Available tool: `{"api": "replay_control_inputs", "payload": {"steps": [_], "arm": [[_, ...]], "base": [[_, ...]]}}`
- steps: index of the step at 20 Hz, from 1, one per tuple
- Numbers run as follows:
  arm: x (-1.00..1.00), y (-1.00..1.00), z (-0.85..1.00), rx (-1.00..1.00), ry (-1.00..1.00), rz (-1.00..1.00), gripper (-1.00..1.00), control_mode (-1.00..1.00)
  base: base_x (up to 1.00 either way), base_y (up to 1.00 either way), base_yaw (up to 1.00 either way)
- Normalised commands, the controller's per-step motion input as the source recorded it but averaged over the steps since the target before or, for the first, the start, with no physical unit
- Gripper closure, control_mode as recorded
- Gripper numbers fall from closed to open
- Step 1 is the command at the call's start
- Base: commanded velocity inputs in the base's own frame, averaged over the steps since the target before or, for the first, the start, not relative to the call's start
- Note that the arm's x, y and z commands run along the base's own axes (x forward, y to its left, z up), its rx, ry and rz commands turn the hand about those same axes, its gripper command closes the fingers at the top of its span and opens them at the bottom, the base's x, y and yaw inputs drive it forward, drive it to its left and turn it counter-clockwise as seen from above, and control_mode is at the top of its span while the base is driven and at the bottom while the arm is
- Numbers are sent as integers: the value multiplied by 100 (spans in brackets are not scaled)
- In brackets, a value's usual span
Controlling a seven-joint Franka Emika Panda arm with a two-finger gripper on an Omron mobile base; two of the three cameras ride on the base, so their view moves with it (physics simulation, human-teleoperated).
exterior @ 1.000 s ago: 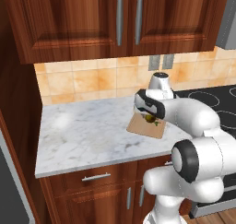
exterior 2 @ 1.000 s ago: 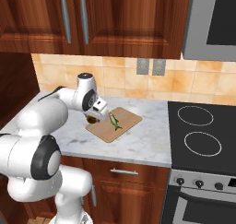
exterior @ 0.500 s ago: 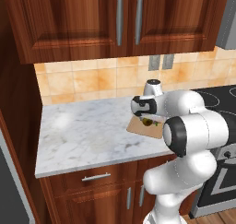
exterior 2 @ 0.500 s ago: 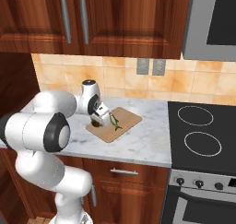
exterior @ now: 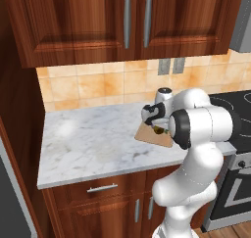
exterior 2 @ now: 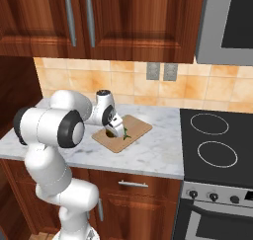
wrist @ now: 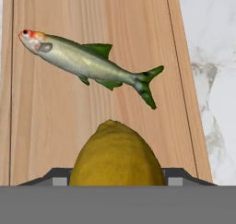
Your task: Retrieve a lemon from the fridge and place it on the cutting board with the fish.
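The lemon, yellow and oval, sits between my gripper's fingertips, low over the near end of the cutting board. The fish, silvery with green fins and a red-tipped head, lies on the board just beyond the lemon. From the right base view, my gripper is shut on the lemon at the left end of the cutting board, with the fish beside it. In the left base view, the gripper hangs over the board. The fridge's grey side edges the lower left.
The board rests on a white-grey marble countertop under reddish-brown wall cabinets. A black stove top lies to the right of the board. A tiled backsplash with an outlet runs behind.
The arm has folded up and in toward the counter. The gripper has stayed over the board's end with the lemon still in it.
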Motion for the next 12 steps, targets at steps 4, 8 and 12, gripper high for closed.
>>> {"api": "replay_control_inputs", "payload": {"steps": [4, 8, 12], "arm": [[20, 2, -5, 0, 0, 0, 100, -100], [9, 3, -9, 0, 0, 0, 100, -100], [9, 2, -17, 0, 0, 0, 100, -100]], "base": [[0, 0, 0], [0, 0, 0], [0, 0, 0]]}}
